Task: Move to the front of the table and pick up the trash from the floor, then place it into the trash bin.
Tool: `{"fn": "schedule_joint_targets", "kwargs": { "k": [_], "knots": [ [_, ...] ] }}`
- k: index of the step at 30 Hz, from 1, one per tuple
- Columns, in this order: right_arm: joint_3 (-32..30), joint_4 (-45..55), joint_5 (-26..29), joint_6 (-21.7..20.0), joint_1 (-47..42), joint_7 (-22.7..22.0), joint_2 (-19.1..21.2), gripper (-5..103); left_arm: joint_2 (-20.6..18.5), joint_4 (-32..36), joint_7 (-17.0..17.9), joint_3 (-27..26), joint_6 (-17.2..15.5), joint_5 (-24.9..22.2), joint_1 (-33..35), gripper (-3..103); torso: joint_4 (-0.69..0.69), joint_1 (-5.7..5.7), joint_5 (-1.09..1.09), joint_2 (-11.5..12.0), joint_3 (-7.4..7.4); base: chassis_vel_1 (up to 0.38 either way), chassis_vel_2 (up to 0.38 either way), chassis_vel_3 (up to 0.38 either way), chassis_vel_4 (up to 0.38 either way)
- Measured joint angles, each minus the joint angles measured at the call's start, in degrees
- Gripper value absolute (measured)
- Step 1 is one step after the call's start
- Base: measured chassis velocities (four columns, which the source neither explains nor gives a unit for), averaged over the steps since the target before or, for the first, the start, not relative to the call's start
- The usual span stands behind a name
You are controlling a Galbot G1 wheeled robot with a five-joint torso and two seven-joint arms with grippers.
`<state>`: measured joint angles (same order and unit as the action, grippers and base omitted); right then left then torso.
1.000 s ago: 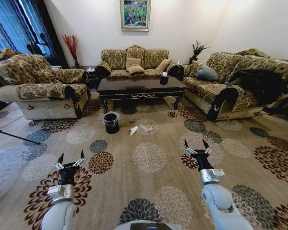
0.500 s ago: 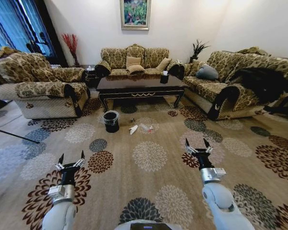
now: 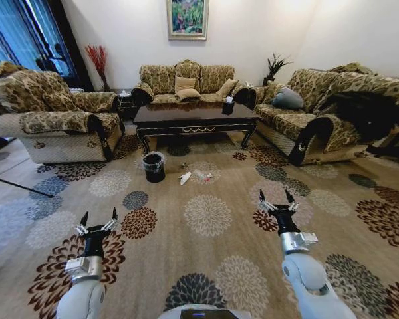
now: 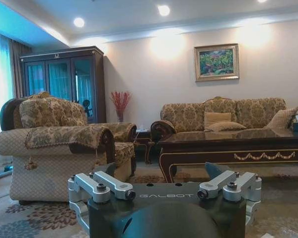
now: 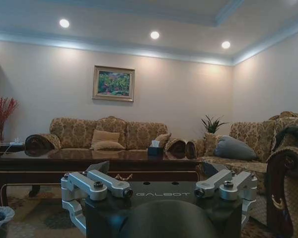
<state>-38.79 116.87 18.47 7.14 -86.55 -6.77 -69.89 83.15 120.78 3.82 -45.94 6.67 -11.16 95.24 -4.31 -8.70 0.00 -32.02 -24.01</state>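
Both the left gripper (image 3: 98, 218) and right gripper (image 3: 277, 201) hang spread and empty at lower frame, well short of the table (image 3: 193, 117); white tissue (image 3: 185, 178) lies unpicked beside the trash bin (image 3: 153, 167) at centre.

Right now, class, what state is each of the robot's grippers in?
Left gripper: open, holding nothing, raised over the floor.
Right gripper: open, holding nothing, raised over the floor.
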Motion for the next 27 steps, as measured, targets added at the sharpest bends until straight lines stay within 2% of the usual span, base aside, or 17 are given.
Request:
{"fn": "schedule_joint_targets", "kwargs": {
  "k": [27],
  "knots": [
    [-0.06,0.36,-0.37,-0.1,-0.64,-0.18,-0.22,100,-0.32,0.99,-0.03,-0.24,0.12,-0.45,0.33,100,0.0,2.38,0.0,6.15,3.77,0.0,0.0,0.0,0.0]
  ]
}}
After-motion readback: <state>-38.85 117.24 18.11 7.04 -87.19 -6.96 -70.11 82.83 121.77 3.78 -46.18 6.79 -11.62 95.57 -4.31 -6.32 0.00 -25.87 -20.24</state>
